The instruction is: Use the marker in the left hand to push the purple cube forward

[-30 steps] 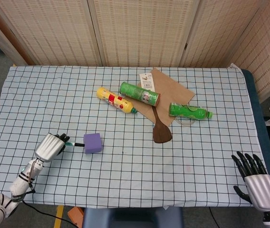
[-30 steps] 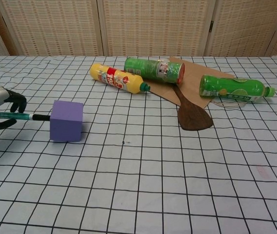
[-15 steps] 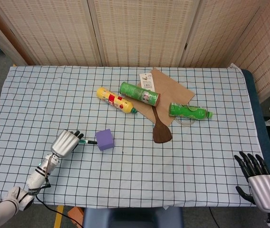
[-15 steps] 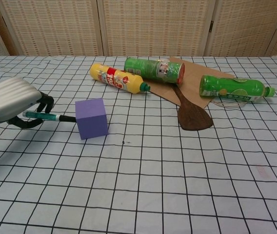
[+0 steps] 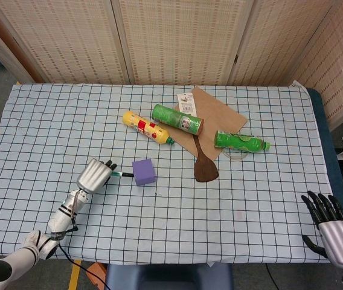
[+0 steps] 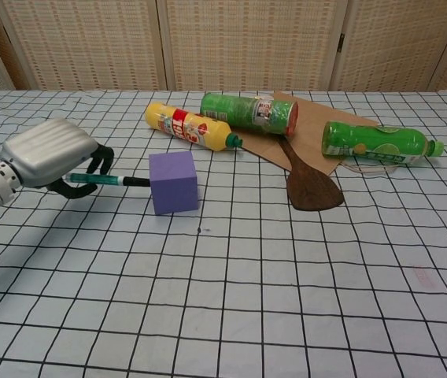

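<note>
Purple cube [image 5: 144,171] has shifted right across the checked cloth [image 5: 69,109] since the earlier frames, roughly two grid squares over the last second, and we see it rotated slightly along the way. It now sits on the cloth below the yellow bottle [image 5: 147,127], well apart from it, and left of the wooden spatula [image 5: 205,163]. Left hand [image 5: 95,175] has travelled with it, arm reaching further in from the lower-left corner. In the chest view the left hand [image 6: 50,153] lies knuckles-up, fingers curled around the green marker [image 6: 97,180], which runs level with the table; its dark tip touches the cube [image 6: 174,183] on its left face. Right hand [image 5: 336,229] is at the lower-right table edge, at about the same place in frame as before, fingers spread and pointing up, nothing in it; we don't see it in the chest view. Two green bottles [image 5: 177,118] [image 5: 241,141], the spatula and the brown cardboard sheet [image 5: 220,118] haven't moved.
</note>
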You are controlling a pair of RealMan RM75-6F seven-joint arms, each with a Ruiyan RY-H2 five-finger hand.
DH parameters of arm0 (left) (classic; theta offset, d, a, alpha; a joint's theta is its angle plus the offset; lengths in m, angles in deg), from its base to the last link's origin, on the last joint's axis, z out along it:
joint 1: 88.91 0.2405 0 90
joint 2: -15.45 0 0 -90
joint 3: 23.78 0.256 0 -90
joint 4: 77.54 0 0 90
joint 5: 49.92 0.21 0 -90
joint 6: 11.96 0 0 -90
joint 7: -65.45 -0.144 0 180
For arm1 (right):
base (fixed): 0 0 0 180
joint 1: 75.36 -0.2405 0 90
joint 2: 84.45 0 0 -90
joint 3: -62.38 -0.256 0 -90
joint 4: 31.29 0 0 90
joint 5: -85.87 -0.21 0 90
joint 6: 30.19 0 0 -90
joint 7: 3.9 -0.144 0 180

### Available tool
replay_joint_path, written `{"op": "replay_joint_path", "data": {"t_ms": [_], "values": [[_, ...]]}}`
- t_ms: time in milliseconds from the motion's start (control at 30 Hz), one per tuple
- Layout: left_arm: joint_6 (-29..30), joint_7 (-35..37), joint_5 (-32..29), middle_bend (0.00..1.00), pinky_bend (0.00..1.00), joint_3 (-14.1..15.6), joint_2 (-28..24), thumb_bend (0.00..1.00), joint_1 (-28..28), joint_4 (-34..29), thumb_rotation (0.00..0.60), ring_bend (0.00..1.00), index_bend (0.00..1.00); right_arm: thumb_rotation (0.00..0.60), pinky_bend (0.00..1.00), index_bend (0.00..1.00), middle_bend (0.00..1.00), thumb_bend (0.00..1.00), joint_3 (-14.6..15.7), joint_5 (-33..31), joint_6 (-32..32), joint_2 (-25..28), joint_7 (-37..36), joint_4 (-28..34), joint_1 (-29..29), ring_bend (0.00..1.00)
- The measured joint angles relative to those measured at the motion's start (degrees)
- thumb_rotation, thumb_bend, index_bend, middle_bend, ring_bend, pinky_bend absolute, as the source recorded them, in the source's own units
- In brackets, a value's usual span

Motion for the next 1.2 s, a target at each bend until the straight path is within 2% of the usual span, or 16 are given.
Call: {"op": "replay_joint_path", "data": {"t_ms": [433, 1200], "values": [[-2.60, 1.20, -0.36, 0.75, 0.96, -1.04, 4.72, 0.68, -4.80, 4.64, 0.600, 0.78, 0.78, 0.600, 0.00, 0.00, 0.00, 0.13, -0.43, -1.37, 0.07, 0.95, -1.80, 0.06, 0.12, 0.00], [-9.84, 6.33, -2.49, 0.76, 0.96, -3.36, 15.10, 0.67, -15.39, 17.11, 0.600, 0.78, 0.78, 0.600, 0.00, 0.00, 0.00, 0.13, -2.02, -4.69, 0.93, 2.89, -6.30, -0.35, 0.67, 0.00]]}}
